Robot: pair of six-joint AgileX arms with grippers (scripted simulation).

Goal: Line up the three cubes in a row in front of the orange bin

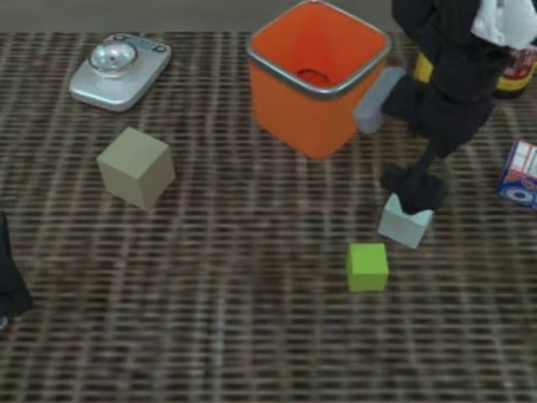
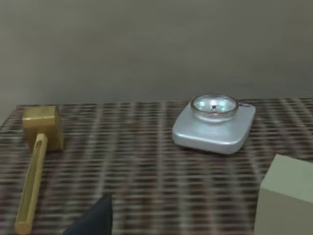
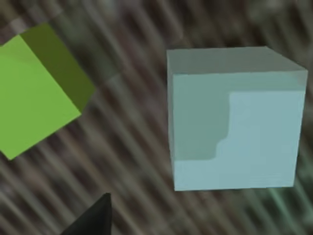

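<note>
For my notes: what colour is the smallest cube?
Lime green; the right wrist view shows it best.

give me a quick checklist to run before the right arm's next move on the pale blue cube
1. Right gripper over the medium pale grey-blue matte cube: ok, it sits directly above it in the top view.
2. Fingers closed on that cube: not yet, the right wrist view shows no fingers on it.
3. Small lime-green matte cube clear of the grey-blue one: ok, a gap of woven table shows between them in the right wrist view.
4. Space in front of the tall orange bin with silver rim: ok, bare mat there.
5. Large beige-tan matte cube in the row: not ok, it sits far to the left.
6. Left gripper out of the way: ok, at the left edge.
</note>
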